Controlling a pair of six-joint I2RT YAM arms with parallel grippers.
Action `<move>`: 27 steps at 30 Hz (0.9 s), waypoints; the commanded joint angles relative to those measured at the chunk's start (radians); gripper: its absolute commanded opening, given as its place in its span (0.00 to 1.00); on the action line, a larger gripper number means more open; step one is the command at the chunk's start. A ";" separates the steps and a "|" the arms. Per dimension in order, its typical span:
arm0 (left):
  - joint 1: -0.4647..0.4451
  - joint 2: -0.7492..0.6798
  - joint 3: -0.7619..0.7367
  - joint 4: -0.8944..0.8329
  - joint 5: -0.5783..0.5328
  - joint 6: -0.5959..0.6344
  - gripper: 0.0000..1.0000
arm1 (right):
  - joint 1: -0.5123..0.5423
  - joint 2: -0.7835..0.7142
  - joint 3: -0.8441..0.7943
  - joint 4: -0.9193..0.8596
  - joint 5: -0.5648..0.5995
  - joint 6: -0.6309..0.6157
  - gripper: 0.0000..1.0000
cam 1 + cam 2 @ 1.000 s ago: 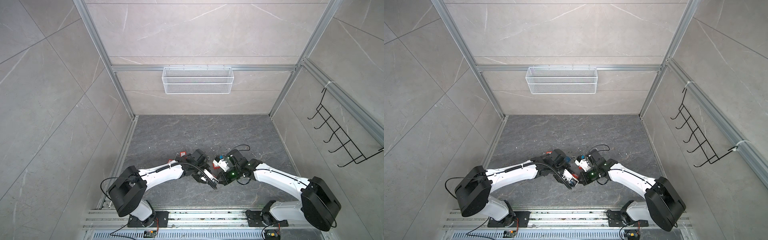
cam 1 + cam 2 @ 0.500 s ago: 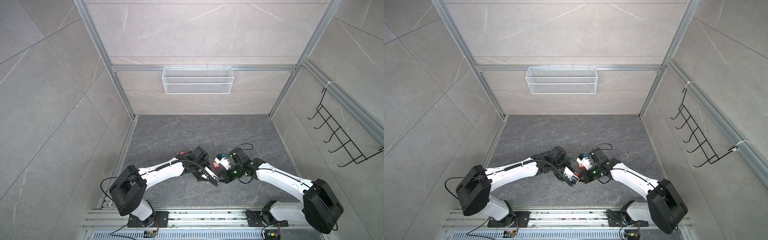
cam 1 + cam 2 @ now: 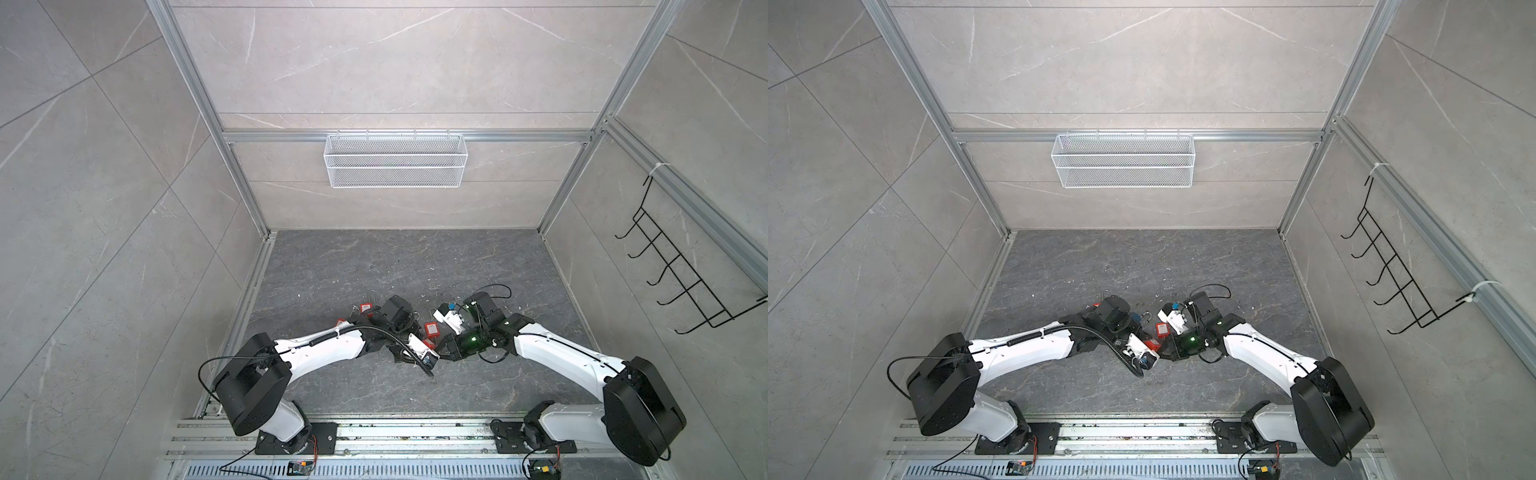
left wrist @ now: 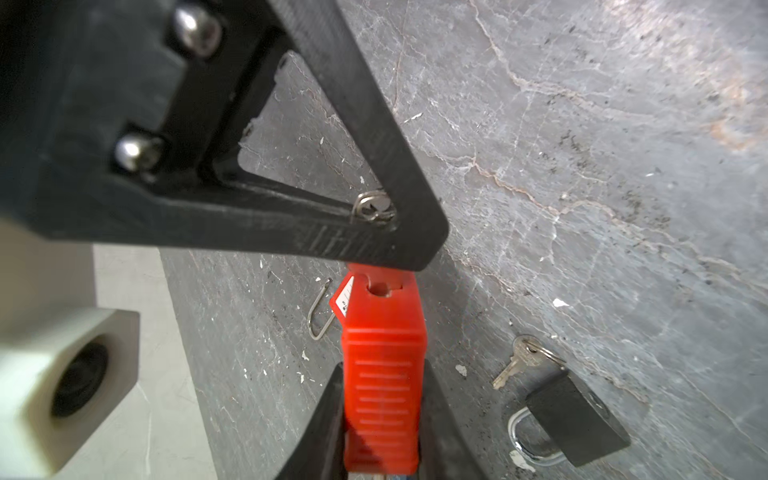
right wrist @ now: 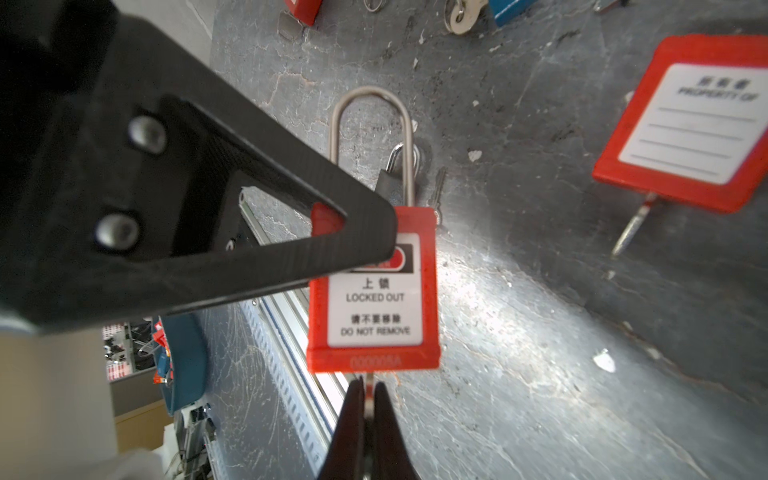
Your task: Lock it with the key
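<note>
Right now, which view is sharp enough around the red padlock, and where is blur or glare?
Right wrist: red padlock label readable, jaws blurred, glare on the floor beside it. Left wrist: padlock body and black padlock sharp, near jaw soft. Both top views: sharp, padlock tiny.

I see the padlock (image 5: 374,291) above the tabletop (image 3: 415,270) near its front middle, a key (image 5: 368,388) at its base; a 2nd padlock (image 3: 432,329) lies on it just behind.
</note>
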 commanded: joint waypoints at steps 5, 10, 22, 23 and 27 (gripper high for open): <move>0.026 -0.016 0.089 -0.193 -0.054 -0.024 0.00 | -0.008 -0.012 0.025 -0.063 -0.042 0.006 0.01; 0.027 0.039 0.237 -0.442 -0.010 -0.136 0.00 | -0.007 -0.038 0.050 -0.130 0.059 -0.061 0.14; 0.027 0.159 0.462 -0.756 0.049 -0.429 0.00 | -0.009 -0.238 0.038 -0.123 0.235 -0.242 0.39; 0.027 0.169 0.478 -0.773 0.047 -0.441 0.00 | -0.009 -0.250 0.031 -0.107 0.229 -0.250 0.39; 0.029 0.186 0.503 -0.784 0.051 -0.487 0.00 | -0.007 -0.272 -0.006 -0.032 0.182 -0.253 0.39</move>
